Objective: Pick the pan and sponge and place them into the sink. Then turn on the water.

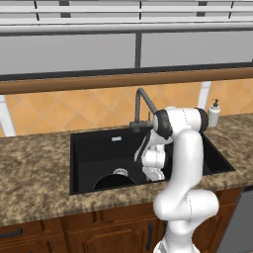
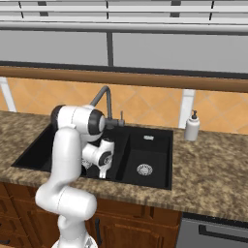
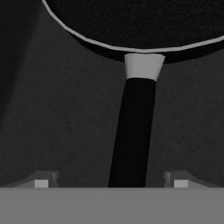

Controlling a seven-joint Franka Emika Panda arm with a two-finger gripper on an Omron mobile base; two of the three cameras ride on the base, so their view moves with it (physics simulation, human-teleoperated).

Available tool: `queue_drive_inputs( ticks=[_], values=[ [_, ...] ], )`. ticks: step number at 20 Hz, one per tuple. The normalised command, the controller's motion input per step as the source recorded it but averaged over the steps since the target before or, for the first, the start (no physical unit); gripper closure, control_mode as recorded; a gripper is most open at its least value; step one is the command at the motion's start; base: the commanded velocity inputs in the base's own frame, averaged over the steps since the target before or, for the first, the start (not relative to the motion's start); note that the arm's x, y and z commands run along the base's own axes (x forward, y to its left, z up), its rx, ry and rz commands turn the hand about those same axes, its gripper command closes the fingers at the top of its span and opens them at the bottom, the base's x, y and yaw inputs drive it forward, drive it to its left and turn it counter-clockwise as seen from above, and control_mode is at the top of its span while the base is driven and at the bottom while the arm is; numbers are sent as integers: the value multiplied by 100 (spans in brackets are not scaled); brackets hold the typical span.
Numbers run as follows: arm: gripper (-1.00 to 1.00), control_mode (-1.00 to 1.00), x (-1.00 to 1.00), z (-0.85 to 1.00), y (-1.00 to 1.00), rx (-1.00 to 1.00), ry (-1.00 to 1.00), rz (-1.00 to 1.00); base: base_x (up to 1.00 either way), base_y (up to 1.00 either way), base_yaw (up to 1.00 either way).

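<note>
Pan (image 3: 144,22) on floor of sink (image 1: 94,143) large basin – gripper (image 3: 111,181) jaws wide, straddling pan handle (image 3: 131,131), not clamping.

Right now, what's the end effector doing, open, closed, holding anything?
End effector: open, fingertips spread either side of the pan handle, not gripping it.

— Light?
— Even and flat in the base views; no glare, soft edges, slightly blurry render.
— And the hand view?
— Dim and grainy inside the sink (image 1: 89,148); faint shading under the pan (image 3: 140,22).
</note>
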Motion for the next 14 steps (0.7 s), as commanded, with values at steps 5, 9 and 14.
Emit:
queue_drive_inputs(
  ticks=[5, 9, 14],
  values=[
    [-100, -100, -4, 50, -14, 0, -2, -12, 0, 0, 0],
    [-100, -100, -9, 59, 0, 0, -1, -12, 0, 0, 0],
    [-100, -100, -22, 76, 0, 0, 0, -11, 0, 0, 0]
  ],
)
